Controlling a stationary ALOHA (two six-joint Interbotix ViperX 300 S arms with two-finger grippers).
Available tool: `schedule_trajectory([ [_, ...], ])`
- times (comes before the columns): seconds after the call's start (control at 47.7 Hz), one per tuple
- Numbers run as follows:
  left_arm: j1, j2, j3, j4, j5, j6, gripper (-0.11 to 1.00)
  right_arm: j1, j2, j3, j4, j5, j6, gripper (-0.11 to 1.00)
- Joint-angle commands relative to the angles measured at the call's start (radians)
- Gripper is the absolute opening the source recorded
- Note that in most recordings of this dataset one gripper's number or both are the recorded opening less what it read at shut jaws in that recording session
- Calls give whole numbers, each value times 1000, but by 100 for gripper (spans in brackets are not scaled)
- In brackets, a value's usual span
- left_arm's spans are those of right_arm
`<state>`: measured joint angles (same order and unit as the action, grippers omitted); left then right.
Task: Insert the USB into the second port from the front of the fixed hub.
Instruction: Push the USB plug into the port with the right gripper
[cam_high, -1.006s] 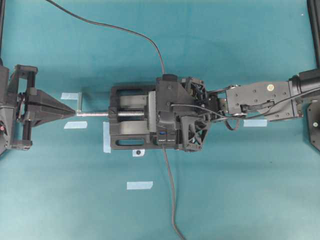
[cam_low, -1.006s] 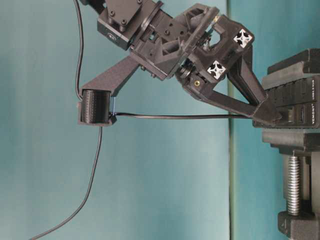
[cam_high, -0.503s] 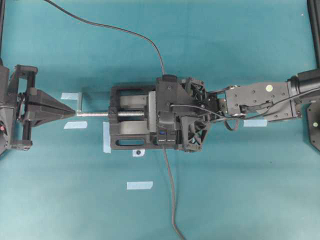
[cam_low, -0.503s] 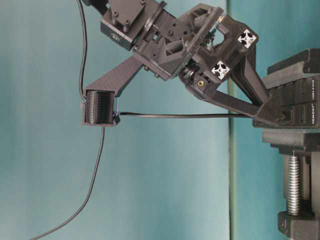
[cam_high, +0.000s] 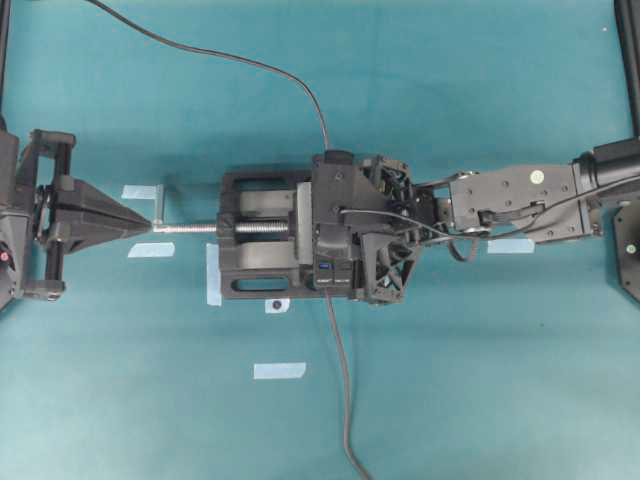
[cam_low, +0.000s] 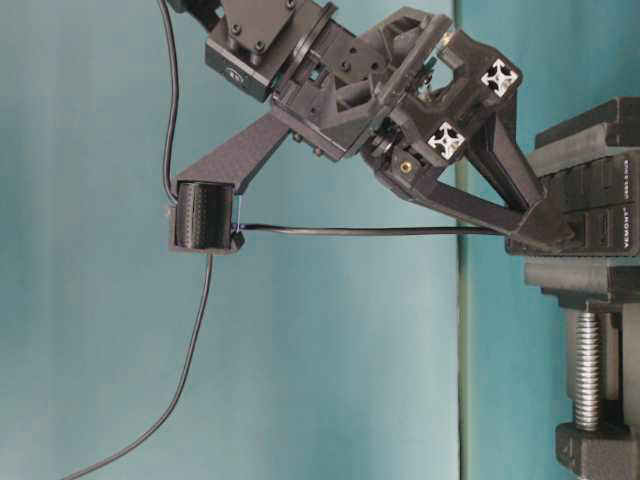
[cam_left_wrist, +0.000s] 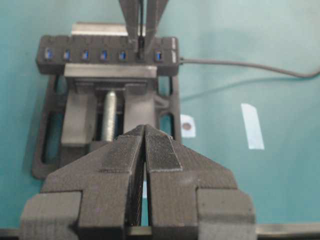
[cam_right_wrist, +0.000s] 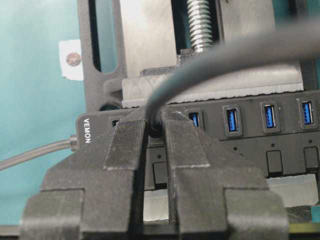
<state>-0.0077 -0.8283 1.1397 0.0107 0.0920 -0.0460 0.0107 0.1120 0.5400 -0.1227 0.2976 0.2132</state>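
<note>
Right gripper (cam_right_wrist: 155, 131) clamped on the USB (cam_right_wrist: 156, 129) — plug at the second port from the VEMON-labelled end of the fixed hub (cam_right_wrist: 260, 131), itself held in the vise (cam_high: 258, 248). Left gripper (cam_left_wrist: 145, 131) closed, empty — near the vise screw's handle.

Overhead view: vise (cam_high: 262, 235) sat mid-table (cam_high: 480, 380), its screw (cam_high: 190, 228) pointing to 9 o'clock. The fixed hub (cam_high: 331, 262) lay clamped along the vise's 3 o'clock side. Right pincer (cam_high: 336, 232) was over the hub, arm extending toward 3 o'clock. Left pincer (cam_high: 140, 220) sat at 9 o'clock, tip just beside the screw's end. Hub cable (cam_high: 342, 380) ran toward 6 o'clock; the USB (cam_right_wrist: 156, 129) cable toward 12.
</note>
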Motion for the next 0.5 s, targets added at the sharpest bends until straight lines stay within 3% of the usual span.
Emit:
schedule_trajectory([
  [0.0,-2,5,-25,0,-5,-2,0,2,15,5,2,9,9,4],
  [0.482,-2,5,-28,2,-5,-2,0,2,3,-3,2,3,12,6],
])
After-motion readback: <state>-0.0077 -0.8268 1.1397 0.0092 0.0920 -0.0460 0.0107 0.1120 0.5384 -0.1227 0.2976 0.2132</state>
